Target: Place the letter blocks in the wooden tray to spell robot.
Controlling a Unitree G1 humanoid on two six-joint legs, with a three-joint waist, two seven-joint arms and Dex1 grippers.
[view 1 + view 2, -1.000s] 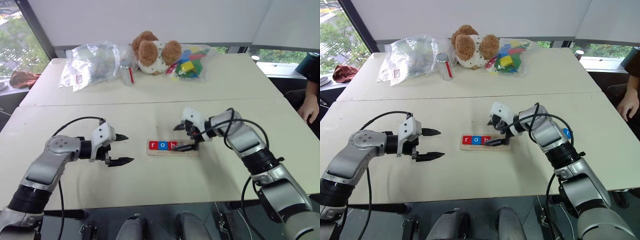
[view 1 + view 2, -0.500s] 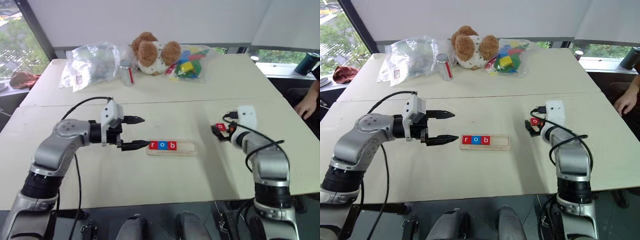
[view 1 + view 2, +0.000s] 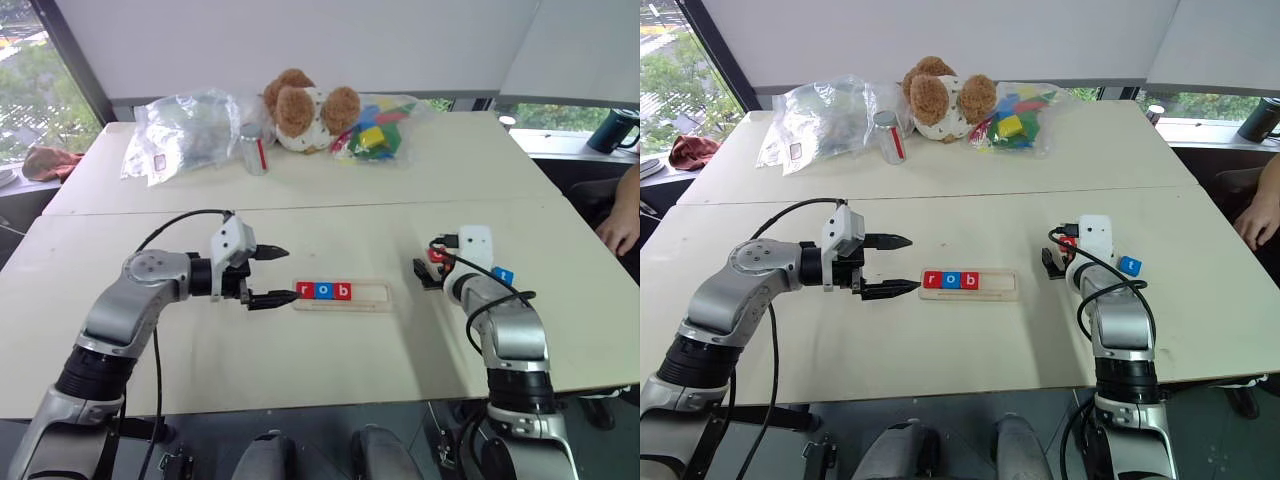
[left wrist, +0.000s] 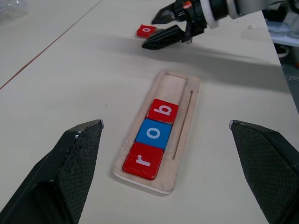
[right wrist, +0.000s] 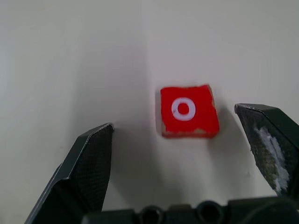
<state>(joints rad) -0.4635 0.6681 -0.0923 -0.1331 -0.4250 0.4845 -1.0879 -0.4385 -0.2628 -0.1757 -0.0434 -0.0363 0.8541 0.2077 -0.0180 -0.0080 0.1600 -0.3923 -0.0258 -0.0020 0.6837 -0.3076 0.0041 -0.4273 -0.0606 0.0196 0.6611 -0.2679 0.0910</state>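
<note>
The wooden tray [image 3: 370, 295] lies mid-table with three letter blocks in its left part: red r [image 3: 306, 290], blue o [image 3: 324, 291], red b [image 3: 343, 291]. My left gripper [image 3: 288, 274] is open, level with the tray's left end, and its lower fingertip almost reaches the tray. To the right of the tray my right gripper [image 5: 174, 116] hangs low and open. A red o block [image 5: 188, 110] lies flat on the table between its fingers, untouched. A blue block [image 3: 503, 274] lies further right, beside that arm.
At the back of the far table sit a teddy bear [image 3: 305, 100], a bag of coloured blocks [image 3: 380, 125], clear plastic bags [image 3: 185, 125] and a small jar [image 3: 255, 148]. A person's hand [image 3: 625, 225] rests at the right edge.
My right gripper left the tray's right end, swung right and came down over the red o block. My left gripper moved right to the tray's left end.
</note>
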